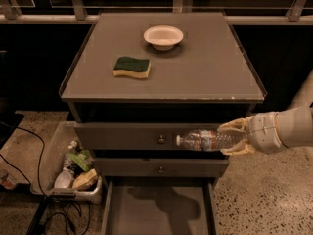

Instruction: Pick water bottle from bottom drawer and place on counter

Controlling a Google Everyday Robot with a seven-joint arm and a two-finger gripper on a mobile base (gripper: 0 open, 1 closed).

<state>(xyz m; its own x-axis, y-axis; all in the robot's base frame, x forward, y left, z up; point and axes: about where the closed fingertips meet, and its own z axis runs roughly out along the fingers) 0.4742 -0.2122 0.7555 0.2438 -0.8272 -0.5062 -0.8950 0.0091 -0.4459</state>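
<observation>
The water bottle [208, 140] is clear with a white cap and a reddish label. It lies level in the air, cap to the left, in front of the upper knobbed drawer. My gripper [236, 137] comes in from the right and is shut on the bottle's base end. The bottom drawer [159, 211] is pulled open below, its grey floor bare but for the arm's shadow. The counter [205, 67] is the broad grey cabinet top above, higher than the bottle.
A white bowl [163, 36] and a green-and-yellow sponge [131, 66] sit on the counter. Two shut drawers with round knobs [161, 139] face me. A white bin of clutter [73, 169] stands on the floor at the left, with cables beside it.
</observation>
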